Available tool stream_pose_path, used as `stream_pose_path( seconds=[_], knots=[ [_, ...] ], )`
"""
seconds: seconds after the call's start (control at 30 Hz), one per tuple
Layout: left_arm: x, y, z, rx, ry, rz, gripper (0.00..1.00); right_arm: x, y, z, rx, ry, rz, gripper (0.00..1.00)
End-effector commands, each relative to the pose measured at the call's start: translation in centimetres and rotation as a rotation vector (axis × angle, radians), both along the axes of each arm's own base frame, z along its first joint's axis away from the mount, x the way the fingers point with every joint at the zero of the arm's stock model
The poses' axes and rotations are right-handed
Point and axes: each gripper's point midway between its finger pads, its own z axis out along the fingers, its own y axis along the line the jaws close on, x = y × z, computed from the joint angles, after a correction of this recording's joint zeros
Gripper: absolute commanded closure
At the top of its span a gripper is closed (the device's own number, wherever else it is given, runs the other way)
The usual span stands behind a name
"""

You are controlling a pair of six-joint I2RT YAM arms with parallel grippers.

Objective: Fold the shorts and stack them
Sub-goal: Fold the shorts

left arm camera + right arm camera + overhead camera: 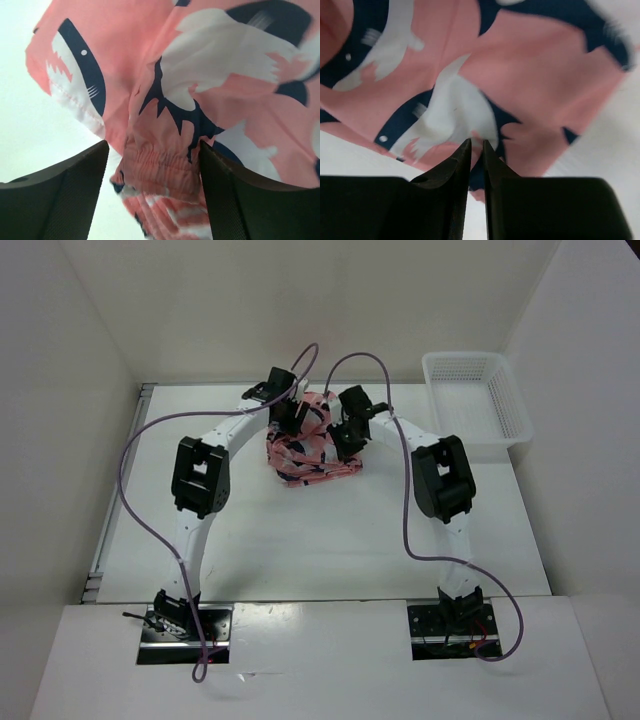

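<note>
Top external view, left to right: left arm (198,475), 1 of 2, reaches in over the white table (300,550); 1 purple cable (124,480) loops off it. The left gripper (288,418) sits at the far-left edge of the shorts (305,465). 1 pair of shorts, coral pink with a navy-and-white shark print, in a crumpled heap at the middle of the table toward the far side, between both grippers. The right gripper (346,438) is at the heap's far-right edge. The right arm (442,478) carries a second purple cable (405,502). 1 white mesh basket (512,405) stands at the far right corner, well apart from the shorts.

Left wrist view: left gripper released, jaws wide apart, straddling a gathered elastic waistband bunch; a strip of table shows between the left finger (75,190) and the cloth.

Right wrist view: right gripper clenched, fingers (455,175) almost together with a thin slit between them, tips pinching a fold of the shorts at a white shark shape.
</note>
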Motion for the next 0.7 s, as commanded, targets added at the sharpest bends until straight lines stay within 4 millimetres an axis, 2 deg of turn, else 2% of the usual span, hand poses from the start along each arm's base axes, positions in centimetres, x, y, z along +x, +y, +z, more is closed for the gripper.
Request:
stream_pose_path(
  seconds=[0.0, 0.03, 0.1, 0.13, 0.17, 0.2, 0.23, 0.27, 0.3, 0.33, 0.4, 0.43, 0.53, 0.6, 0.67],
  knots=[
    [1.8, 2.4, -2.4, 0.071, -0.011, 0.074, 0.21, -2.0, 0.4, -2.8, -0.027, 0.052, 0.048, 0.8],
    [1.9, 3.2, -3.5, 0.087, 0.006, 0.089, 0.21, -2.1, 0.1, -3.1, -0.048, 0.05, 0.053, 0.8],
    [3.3, 5.0, -3.1, 0.096, -0.02, 0.135, 0.26, -2.3, -0.3, -3.1, -0.063, 0.046, 0.058, 0.82],
    [3.8, 5.6, -3.8, 0.098, -0.016, 0.146, 0.28, -2.4, -0.7, -3.1, -0.078, 0.041, 0.061, 0.82],
    [3.9, 7.1, -3.8, 0.104, 0.004, 0.171, 0.3, -2.4, -0.8, -3.1, -0.085, 0.038, 0.057, 0.83],
    [5.1, 7.3, -2.1, 0.073, -0.029, 0.171, 0.31, -2.7, -0.9, -3.1, -0.087, 0.042, 0.057, 0.83],
    [5.4, 7.6, -1.9, 0.053, -0.028, 0.17, 0.31, -3.1, -1.1, -3.6, -0.093, 0.054, 0.057, 0.83],
    [5.6, 7.9, -1.5, 0.037, -0.026, 0.168, 0.31, -3.0, -1.1, -3.1, -0.089, 0.045, 0.057, 0.83],
    [5.8, 7.6, -1.2, -0.002, -0.026, 0.147, 0.31, -3.5, -0.8, -3.4, -0.094, 0.055, 0.068, 0.83],
    [5.8, 7.2, -0.6, -0.021, -0.032, 0.133, 0.27, -3.6, -0.9, -3.7, -0.098, 0.054, 0.076, 0.83],
    [5.7, 6.5, 0.1, -0.051, -0.034, 0.109, 0.25, -3.9, -0.3, -3.3, -0.084, 0.049, 0.091, 0.84],
    [5.5, 6.6, -0.4, -0.048, -0.023, 0.11, 0.23, -4.6, 0.0, -3.6, -0.089, 0.066, 0.114, 0.84],
    [5.5, 6.6, 0.1, -0.05, -0.031, 0.109, 0.18, -6.0, 1.1, -2.7, -0.073, 0.059, 0.159, 0.84],
    [5.4, 6.4, -0.4, -0.055, -0.021, 0.104, 0.15, -7.5, 2.2, -2.1, -0.053, 0.065, 0.198, 0.84],
    [5.1, 5.7, 0.1, -0.087, -0.013, 0.076, 0.14, -8.1, 3.1, -0.4, -0.018, 0.051, 0.225, 0.81]
  ],
)
